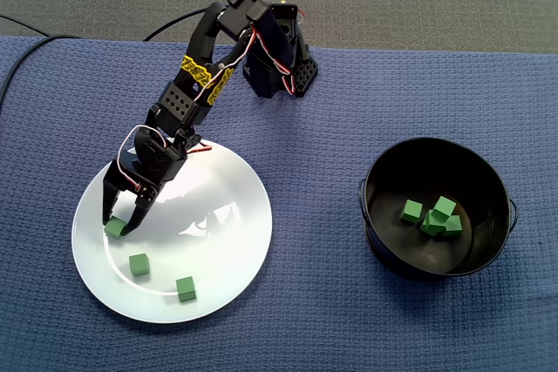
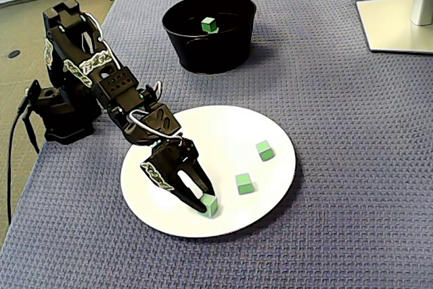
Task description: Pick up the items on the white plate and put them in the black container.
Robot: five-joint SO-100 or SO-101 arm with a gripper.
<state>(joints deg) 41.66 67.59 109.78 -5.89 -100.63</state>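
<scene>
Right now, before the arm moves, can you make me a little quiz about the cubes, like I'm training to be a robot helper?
1. How many green cubes lie on the plate?
2. True or false: the bowl already has cubes in it.
3. Where is the gripper?
A. Over the bowl
B. Down on the plate, jaws closed around a cube
C. Up in the air, holding a cube

Key: 1) three; 2) true; 3) B
</scene>
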